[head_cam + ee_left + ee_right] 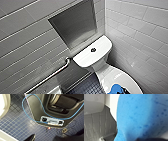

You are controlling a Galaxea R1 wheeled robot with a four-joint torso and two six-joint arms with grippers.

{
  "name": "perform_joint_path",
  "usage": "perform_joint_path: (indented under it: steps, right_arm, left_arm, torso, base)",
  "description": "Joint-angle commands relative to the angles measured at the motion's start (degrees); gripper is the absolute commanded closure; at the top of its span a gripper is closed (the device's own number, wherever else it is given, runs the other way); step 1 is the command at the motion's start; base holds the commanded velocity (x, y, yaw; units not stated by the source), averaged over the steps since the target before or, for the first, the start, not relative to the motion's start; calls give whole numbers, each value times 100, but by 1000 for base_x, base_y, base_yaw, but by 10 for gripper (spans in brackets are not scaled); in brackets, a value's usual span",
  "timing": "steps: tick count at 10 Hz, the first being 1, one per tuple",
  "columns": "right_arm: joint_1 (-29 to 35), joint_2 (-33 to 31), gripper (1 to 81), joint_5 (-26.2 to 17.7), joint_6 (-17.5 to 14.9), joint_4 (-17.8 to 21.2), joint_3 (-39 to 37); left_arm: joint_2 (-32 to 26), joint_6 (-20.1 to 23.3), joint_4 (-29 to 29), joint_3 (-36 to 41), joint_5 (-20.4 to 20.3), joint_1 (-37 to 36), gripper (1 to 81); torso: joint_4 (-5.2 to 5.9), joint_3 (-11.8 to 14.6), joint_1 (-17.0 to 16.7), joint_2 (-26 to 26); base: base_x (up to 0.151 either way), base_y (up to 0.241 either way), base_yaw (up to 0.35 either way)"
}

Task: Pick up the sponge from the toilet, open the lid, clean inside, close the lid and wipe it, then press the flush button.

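WASHROOM CORNER, seen from the doorway side. A steel grab rail (53, 75) slants along the grey wall at eight o'clock from the toilet (100, 66). A recessed niche (75, 23) is set into the tiles at eleven o'clock from the tank top (85, 58).

The dark flush button (93, 50) sits in the middle of that tank top, within easy reach from above. Dark blue mosaic floor (86, 87) shows at seven o'clock, between the rail and the bowl.

The left tool (43, 139) hangs low over that floor beside the robot's own base. It is probably parked there to keep clear of the work, and whether it is released or clenched cannot be told.

At five o'clock from the tank the lid (110, 77) lies shut over the bowl, which gives the sponge (116, 89) a flat place to wait. The sponge is at the lid's near end, resting on it or just above it; which one cannot be told.

The dark right tool (124, 91) is right against the sponge's three o'clock side. From the right wrist the sponge looms as a broad blue mass, with white porcelain and grey tiles beyond it. That closeness suggests the tool is placed for the pickup, the task's first step. The pictures do not settle whether it is grasping the sponge or spread around it.

Pale wall tiles (140, 27) close the scene at the right.
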Motion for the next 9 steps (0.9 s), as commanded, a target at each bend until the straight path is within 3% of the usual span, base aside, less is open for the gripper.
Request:
perform_joint_path:
  steps: [1,4,6,8,9]
  right_arm:
    - [241,292,811,-437,-12,-89,-641]
    - [-250,541,811,-649,-13,-238,-1145]
    - [-566,188,811,-394,-13,-520,-529]
    - [-699,-702,811,1207,-3,-1457,1697]
    - [-803,-960,811,1587,-29,-1470,2381]
  left_arm:
    - [-108,8,-59,-41,502,145,10]
    - [-109,-1,-59,-41,502,145,10]
    - [-99,8,-59,-41,502,145,10]
    - [-91,8,-51,-41,502,145,10]
    - [-82,8,-51,-41,502,145,10]
  torso:
    - [0,-2,0,0]
    - [0,0,0,0]
    - [0,0,0,0]
    - [0,0,0,0]
    - [0,2,0,0]
  base:
    - [0,0,0]
    - [0,0,0]
    - [0,0,0]
    - [0,0,0]
    - [0,0,0]
